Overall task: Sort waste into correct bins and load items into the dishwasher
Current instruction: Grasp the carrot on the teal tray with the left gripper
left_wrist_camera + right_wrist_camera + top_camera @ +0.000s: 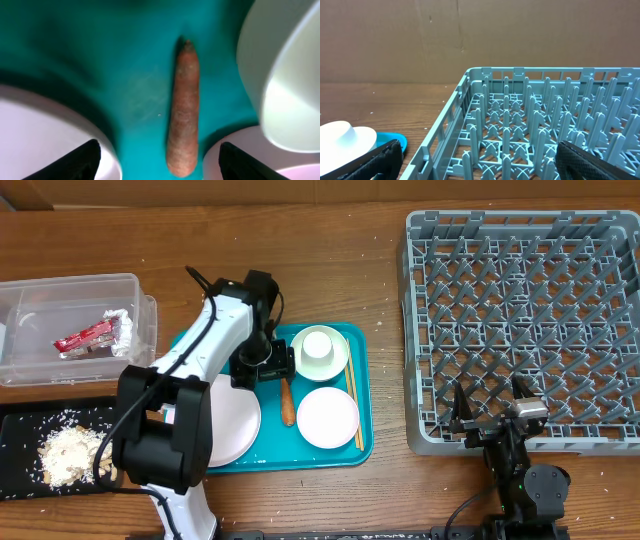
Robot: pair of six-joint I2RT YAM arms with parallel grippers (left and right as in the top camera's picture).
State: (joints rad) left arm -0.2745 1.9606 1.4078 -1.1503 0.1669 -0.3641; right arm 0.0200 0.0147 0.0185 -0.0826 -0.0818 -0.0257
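The thin orange carrot (288,402) lies on the teal serving tray (362,442) between the white dishes. My left gripper (278,370) hovers over it, open and empty. In the left wrist view the carrot (183,107) lies lengthwise between the spread fingers (160,162). The red-and-silver wrapper (85,338) and the foil ball (122,328) lie in the clear tub (40,290). Rice (65,450) lies on the black tray (20,420). My right gripper (495,418) is open and empty at the front edge of the grey dish rack (420,330), whose pegs fill the right wrist view (520,125).
On the teal tray are a large plate (235,425), a small cup (320,350) in a bowl, a small plate (328,418) and wooden chopsticks (353,405). The left wrist view shows the large plate (40,135) on the left and the bowl (285,75) on the right.
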